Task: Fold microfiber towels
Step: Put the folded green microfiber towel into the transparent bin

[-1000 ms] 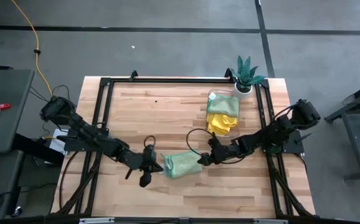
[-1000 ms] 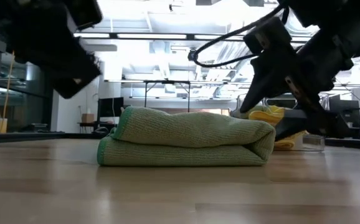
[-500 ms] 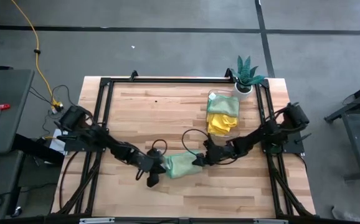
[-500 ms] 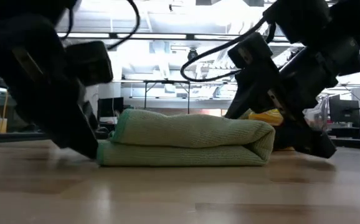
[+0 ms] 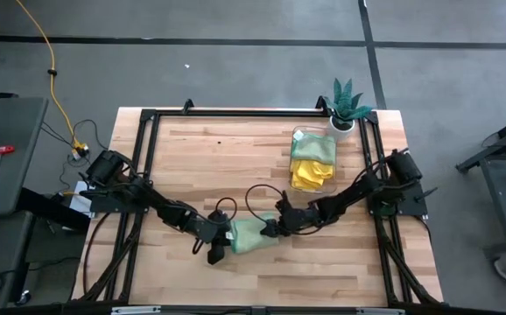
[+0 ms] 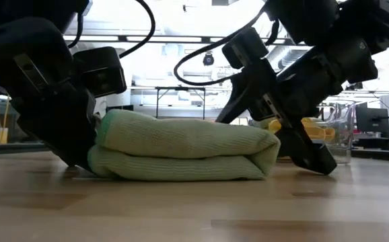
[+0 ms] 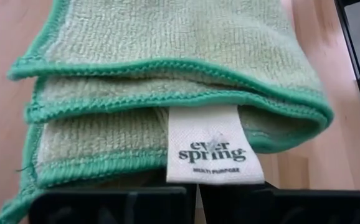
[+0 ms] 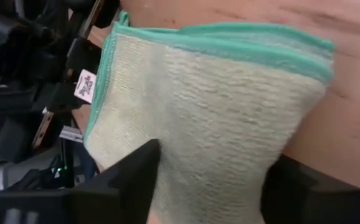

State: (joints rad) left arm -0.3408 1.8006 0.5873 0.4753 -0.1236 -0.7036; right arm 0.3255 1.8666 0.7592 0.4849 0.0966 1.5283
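Note:
A sage green microfiber towel [image 5: 251, 234] lies folded in several layers on the wooden table, near its front middle. My left gripper [image 5: 221, 241] is shut at the towel's left end, where the hemmed edges and a white label [image 7: 214, 149] show. My right gripper [image 5: 273, 229] reaches in from the right, open, with the towel's folded right end [image 6: 268, 144] between its fingers. More towels, yellow [image 5: 310, 175] and green [image 5: 316, 147], lie in a clear container [image 5: 293, 136] at the back right. My left gripper has its shut fingertips [image 7: 167, 202] against the towel's hemmed left end [image 7: 136, 165], just below the label, low on the table and slanting down from the left. The end is bunched up round against it [image 6: 103, 138]. My right gripper comes slanting down from the table's right. The cloth [image 8: 211, 143] fills the gap between its fingers [image 8: 136, 174] and narrows there. The towel lies on the table.
A small potted plant [image 5: 347, 105] stands at the far right corner behind the container. Black frame rails [image 5: 139, 175] run along the table's left, right and far sides. Bare wood stretches across the table's far left half.
My left gripper has come down to the table and in against the towel's left end. My right gripper has moved toward the table's left and lower, around the folded right end. The towel has slid a little toward the left, and its left end has bunched up thicker.

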